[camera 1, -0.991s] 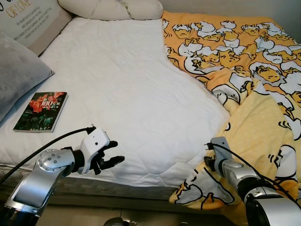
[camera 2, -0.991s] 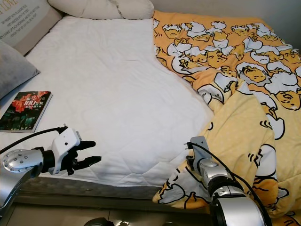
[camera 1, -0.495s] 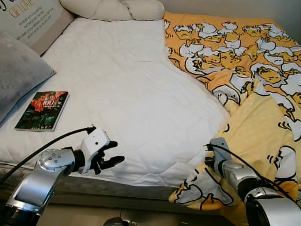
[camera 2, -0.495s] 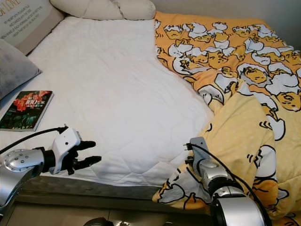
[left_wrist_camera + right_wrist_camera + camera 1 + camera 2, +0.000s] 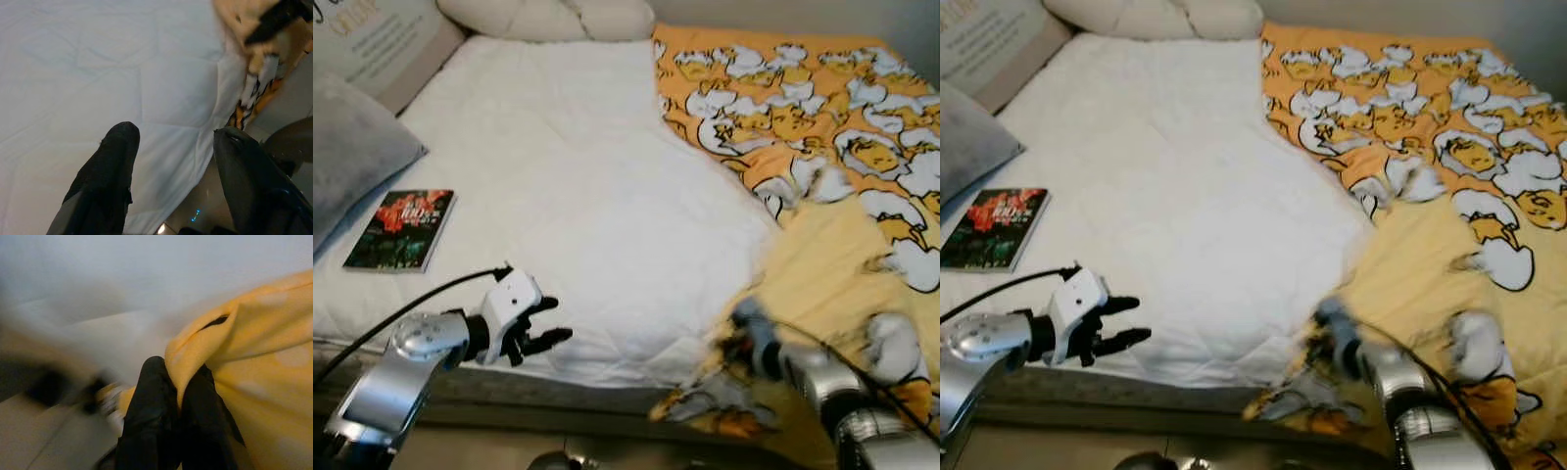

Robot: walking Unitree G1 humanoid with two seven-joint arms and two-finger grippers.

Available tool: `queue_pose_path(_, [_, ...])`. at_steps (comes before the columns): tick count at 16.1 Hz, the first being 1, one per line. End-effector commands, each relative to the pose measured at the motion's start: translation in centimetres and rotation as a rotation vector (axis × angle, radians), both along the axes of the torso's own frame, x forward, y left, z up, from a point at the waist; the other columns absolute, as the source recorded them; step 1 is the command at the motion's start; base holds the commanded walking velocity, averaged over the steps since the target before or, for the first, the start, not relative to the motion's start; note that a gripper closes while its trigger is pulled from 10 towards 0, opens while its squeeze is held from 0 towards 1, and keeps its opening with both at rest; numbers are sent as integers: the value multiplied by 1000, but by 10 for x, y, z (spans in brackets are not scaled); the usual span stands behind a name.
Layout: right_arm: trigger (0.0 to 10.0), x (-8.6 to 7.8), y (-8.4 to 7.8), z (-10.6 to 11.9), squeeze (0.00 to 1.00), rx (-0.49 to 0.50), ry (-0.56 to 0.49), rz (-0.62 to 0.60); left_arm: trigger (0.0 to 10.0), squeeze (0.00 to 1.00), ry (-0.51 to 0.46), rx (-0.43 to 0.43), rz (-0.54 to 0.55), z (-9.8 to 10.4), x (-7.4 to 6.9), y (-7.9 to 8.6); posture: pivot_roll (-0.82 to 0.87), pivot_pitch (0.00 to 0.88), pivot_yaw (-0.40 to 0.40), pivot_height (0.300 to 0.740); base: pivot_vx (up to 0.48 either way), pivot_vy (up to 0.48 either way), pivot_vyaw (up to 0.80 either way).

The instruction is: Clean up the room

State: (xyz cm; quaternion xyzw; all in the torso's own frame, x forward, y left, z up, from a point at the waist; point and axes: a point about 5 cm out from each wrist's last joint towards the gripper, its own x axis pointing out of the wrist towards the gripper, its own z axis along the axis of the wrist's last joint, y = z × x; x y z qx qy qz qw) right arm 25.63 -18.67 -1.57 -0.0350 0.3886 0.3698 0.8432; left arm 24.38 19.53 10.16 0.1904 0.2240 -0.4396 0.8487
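Note:
A yellow duvet (image 5: pixel 822 127) printed with white cartoon figures covers the bed's right half, and its near corner is folded back over itself. My right gripper (image 5: pixel 177 382) is shut on a fold of that duvet (image 5: pixel 244 362) at the bed's front right edge, where the right arm (image 5: pixel 773 352) looks blurred. My left gripper (image 5: pixel 548 321) hovers open above the front edge of the white mattress pad (image 5: pixel 568 166), with nothing between its fingers (image 5: pixel 112 161). A book (image 5: pixel 401 229) with a red and dark cover lies on the pad's left side.
A grey pillow (image 5: pixel 352 147) and a printed cushion (image 5: pixel 382 39) lean at the bed's left. White pillows (image 5: pixel 558 18) lie at the head. The bed's front edge drops to the floor (image 5: pixel 288 93) just below my grippers.
My right gripper has pulled the duvet's folded corner leftward and toward the bed's front edge; that cloth and arm are now blurred. The left arm has stayed put.

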Motion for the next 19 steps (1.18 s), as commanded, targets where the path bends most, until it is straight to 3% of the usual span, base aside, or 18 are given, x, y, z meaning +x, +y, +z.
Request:
queue_pose_path(1, [0,-13,8,13,0,137,-6,241,10000,275,10,4,-21,2,-4,0,48,89,20,740,0,0,0])
queue_pose_path(2, [0,-13,8,13,0,137,-6,241,10000,275,10,4,-21,2,-4,0,48,89,20,740,0,0,0])
queue_pose_path(3, [0,-37,8,25,0,211,8,450,10000,278,16,1,-32,2,-6,-2,47,101,22,740,0,0,0])
queue_pose_path(4, [0,-57,7,32,0,246,56,577,10000,282,19,-3,-39,3,-7,-4,44,110,22,740,0,0,0])
queue_pose_path(5, [0,-64,5,34,0,257,81,615,10000,282,20,-4,-41,3,-7,-5,43,111,22,740,0,0,0])
queue_pose_path(6, [0,-74,-6,29,0,221,154,699,10000,275,19,-8,-40,4,-6,-6,39,110,21,740,0,0,0])
queue_pose_path(7, [10000,-67,-13,20,0,115,90,668,10000,275,18,-11,-39,3,-5,-8,36,106,21,740,0,0,0])
queue_pose_path(8, [10000,-60,-15,17,0,71,49,625,10000,275,17,-13,-39,3,-4,-9,36,101,21,740,0,0,0])
queue_pose_path(9, [10000,-47,-17,17,0,31,41,488,10000,275,13,-14,-38,3,-3,-10,37,95,20,740,0,0,0])
queue_pose_path(10, [10000,-35,-18,19,1000,1,4,381,10000,275,9,-15,-37,4,-1,-11,37,92,21,740,0,0,0])
queue_pose_path(12, [10000,-11,-17,31,1000,11,-98,231,10000,275,0,-16,-36,5,3,-12,37,82,23,740,0,0,0])
queue_pose_path(13, [10000,-4,-8,45,1000,130,-172,253,10000,275,-6,-14,-36,7,6,-11,36,70,27,740,0,0,0])
queue_pose_path(15, [10000,3,2,63,1000,242,-222,248,10000,275,-15,-15,-40,9,9,-11,35,58,28,740,0,0,0])
queue_pose_path(16, [10000,5,3,64,1000,240,-231,241,10000,275,-18,-15,-42,9,9,-11,35,55,27,740,0,0,0])
queue_pose_path(19, [10000,35,5,65,1000,104,-346,33,10000,275,-34,-25,-41,13,14,-12,33,52,29,740,0,0,0])
